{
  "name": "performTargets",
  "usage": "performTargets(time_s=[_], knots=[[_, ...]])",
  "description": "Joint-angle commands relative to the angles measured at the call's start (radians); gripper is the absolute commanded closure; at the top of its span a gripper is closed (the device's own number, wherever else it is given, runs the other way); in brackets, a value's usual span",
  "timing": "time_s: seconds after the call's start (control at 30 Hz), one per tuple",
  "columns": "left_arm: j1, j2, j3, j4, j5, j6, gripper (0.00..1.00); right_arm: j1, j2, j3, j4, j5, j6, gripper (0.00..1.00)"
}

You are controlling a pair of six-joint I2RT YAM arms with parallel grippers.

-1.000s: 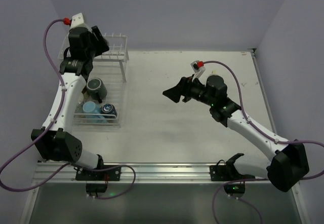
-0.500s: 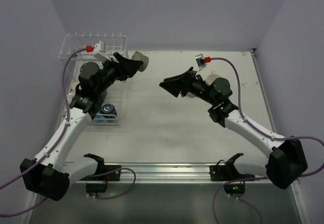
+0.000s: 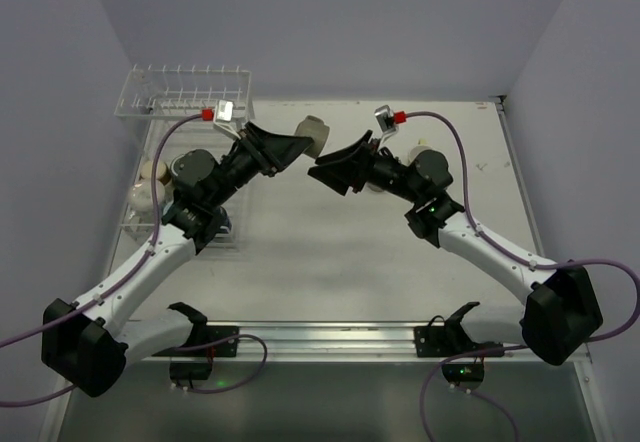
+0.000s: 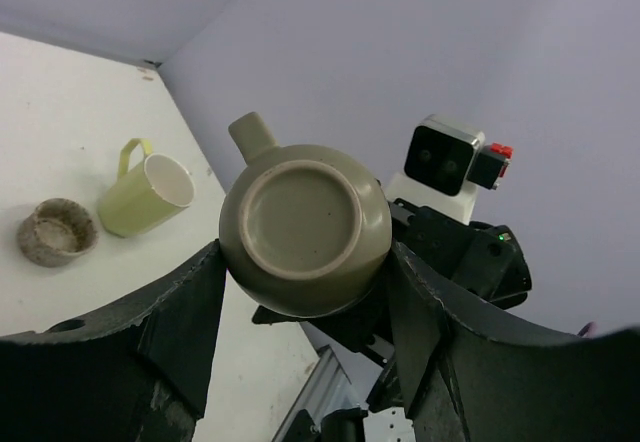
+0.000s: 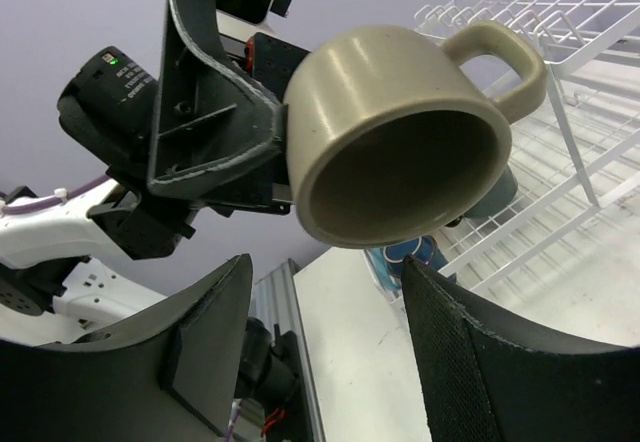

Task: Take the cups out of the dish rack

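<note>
Right now you are holding the tan mug point(image 3: 313, 134) in the left gripper point(image 3: 298, 145). Its jaws are pressing on the mug's rounded body from both sides, only partly open. The mug is hanging above the table point(image 3: 300, 262) between the two arms, well apart from the dish rack point(image 3: 185, 92) in the far left corner. Your right gripper point(image 3: 322, 167) is facing the mug's open mouth with its jaws standing wide and gripping nothing. A pale yellow-green mug point(image 4: 148, 194) and a small speckled cup point(image 4: 57, 231) are sitting just beside each other on the table.
</note>
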Motion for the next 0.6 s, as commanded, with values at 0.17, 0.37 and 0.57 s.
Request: performTargets(time_s=[0.17, 0.37, 0.57], knots=[[-0.048, -0.014, -0.016, 0.140, -0.027, -0.064, 0.83, 0.005, -0.043, 0.057, -0.033, 0.034, -0.125, 0.41], [-0.056, -0.016, -0.030, 0.127, -0.058, -0.055, 0.83, 0.015, -0.108, 0.032, -0.118, 0.079, -0.197, 0.42], [-0.073, -0.008, -0.033, 0.118, -0.079, -0.038, 0.83, 0.016, -0.152, 0.019, -0.191, 0.134, -0.234, 0.36]])
